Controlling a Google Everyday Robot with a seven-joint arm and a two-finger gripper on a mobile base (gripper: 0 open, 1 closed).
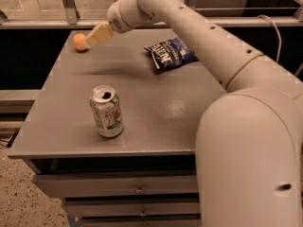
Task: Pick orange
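Observation:
The orange (78, 41) is a small round fruit at the far left corner of the grey table (156, 103). My gripper (96, 35) hangs above the table at the end of the white arm, its pale tip just right of the orange and partly overlapping it in view. Whether it touches the orange cannot be told.
A green and white soda can (107, 111) stands upright near the table's front left. A blue chip bag (170, 54) lies at the back right. My white arm (227, 79) crosses the right side of the view. Drawers (137, 188) sit below the table top.

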